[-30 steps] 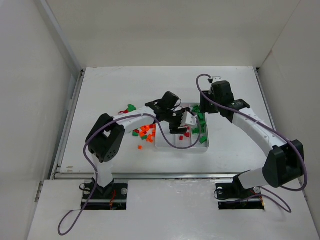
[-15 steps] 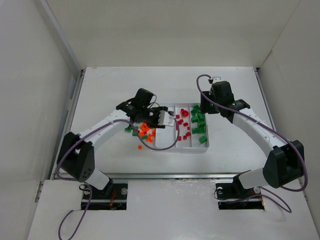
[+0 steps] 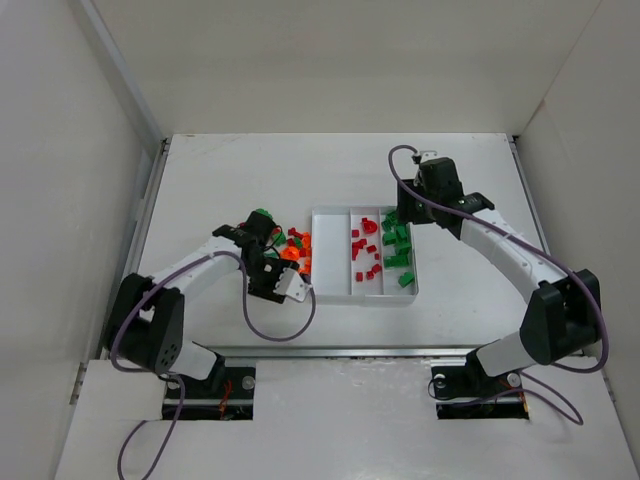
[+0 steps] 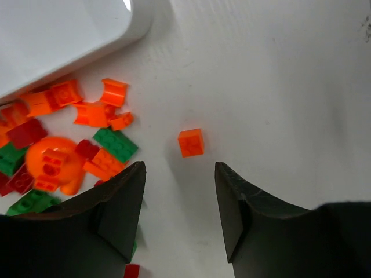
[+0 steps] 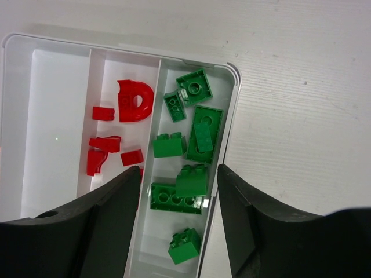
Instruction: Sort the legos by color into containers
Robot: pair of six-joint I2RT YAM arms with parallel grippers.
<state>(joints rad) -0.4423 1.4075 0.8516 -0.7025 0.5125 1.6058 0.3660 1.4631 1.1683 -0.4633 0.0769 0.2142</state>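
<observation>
1. Fingers: the left fingers [image 4: 124, 208] are spread wide and low over the desk [image 3: 230, 180], left of the tray [image 3: 331, 292], gripping nothing. The right fingers [image 5: 113, 214] are also spread and hang above the far right end of the tray, gripping nothing.
2. Room: plain white panels close in the work area: left wall [image 3: 60, 200], back wall [image 3: 330, 60], right wall [image 3: 590, 150]. A pale rail [image 3: 300, 350] runs along the near edge of the desk.
3. Surface: the desk is matte white. The wrist views show a faint straight grain in it.
4. Tray: shallow, white and rectangular, it lies flat right of desk centre and is split into three long compartments side by side.
5. Tray contents, from the right wrist view: red legos [image 5: 136, 101] lie in the middle compartment, one of them a large arch-shaped piece. Green legos [image 5: 203, 127] fill much of the right compartment.
6. Loose pile [image 3: 293, 247]: mixed orange, red and green legos lie on the desk just beside the tray's left edge. The left wrist view shows one rounded orange piece [image 4: 55, 165] among them.
7. Single orange brick [image 4: 191, 142]: it sits on bare desk apart from the pile, just ahead of the gap between the left fingers and touching neither.
</observation>
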